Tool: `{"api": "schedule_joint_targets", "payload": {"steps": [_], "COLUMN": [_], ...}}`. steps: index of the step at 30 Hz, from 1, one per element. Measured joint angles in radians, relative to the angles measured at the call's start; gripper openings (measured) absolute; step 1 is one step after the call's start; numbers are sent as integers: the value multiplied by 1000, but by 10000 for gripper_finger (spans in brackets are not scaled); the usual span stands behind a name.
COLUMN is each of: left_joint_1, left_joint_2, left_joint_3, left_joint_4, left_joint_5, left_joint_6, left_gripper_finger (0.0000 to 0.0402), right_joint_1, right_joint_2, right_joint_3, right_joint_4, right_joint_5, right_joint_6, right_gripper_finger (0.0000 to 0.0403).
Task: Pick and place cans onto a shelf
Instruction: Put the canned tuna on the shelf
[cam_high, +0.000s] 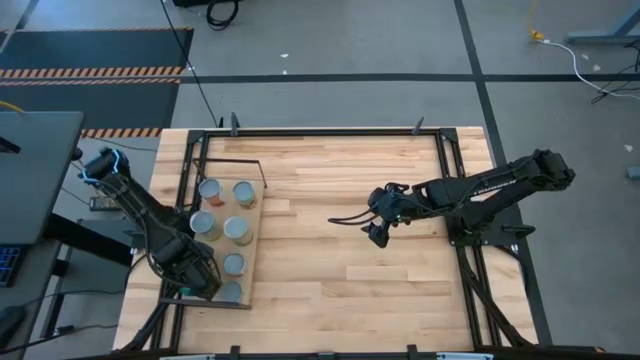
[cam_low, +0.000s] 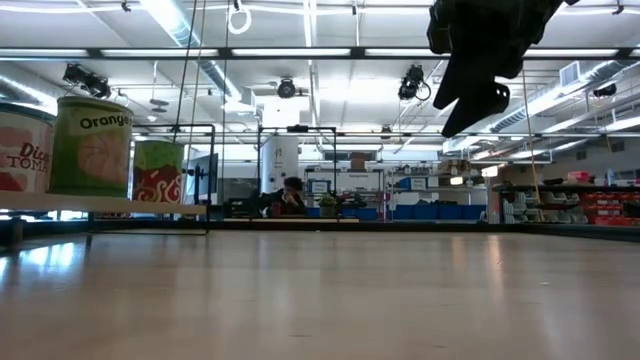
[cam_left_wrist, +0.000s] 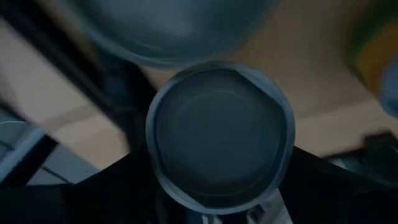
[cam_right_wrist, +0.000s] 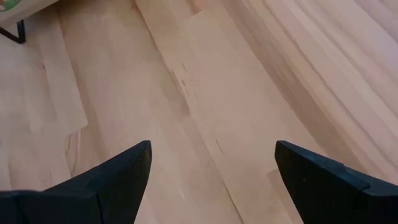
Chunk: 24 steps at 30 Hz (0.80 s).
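We judge the risk is a knock: our left gripper (cam_high: 205, 283) sits wide around a can (cam_left_wrist: 219, 134) at the shelf (cam_high: 250, 262) corner, with another can (cam_left_wrist: 168, 28) just beyond it; a crooked lift could topple that neighbour; the held tin shows a dull silvery-blue round top; our right gripper (cam_right_wrist: 211, 171) hangs wide and empty over bare tabletop (cam_right_wrist: 249, 93).
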<state>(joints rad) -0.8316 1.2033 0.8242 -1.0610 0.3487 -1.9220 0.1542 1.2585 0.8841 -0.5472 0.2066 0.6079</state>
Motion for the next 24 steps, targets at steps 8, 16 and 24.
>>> {"api": "schedule_joint_targets", "payload": {"steps": [8, 16, 24], "left_joint_1": [5, 2, 3], "left_joint_2": [-1, -1, -1], "left_joint_3": [-74, -80, -80], "left_joint_4": [155, 148, 160], "left_joint_5": [29, 11, 44], "left_joint_6": [-31, -7, -3], "left_gripper_finger": [279, 293, 315], "right_joint_1": [-22, -26, -26], "right_joint_2": [0, 0, 0], "right_joint_3": [0, 0, 0], "right_joint_4": [0, 0, 0], "right_joint_5": [0, -23, -22], "right_joint_6": [1, 2, -4], "right_gripper_finger": [348, 348, 348]}}
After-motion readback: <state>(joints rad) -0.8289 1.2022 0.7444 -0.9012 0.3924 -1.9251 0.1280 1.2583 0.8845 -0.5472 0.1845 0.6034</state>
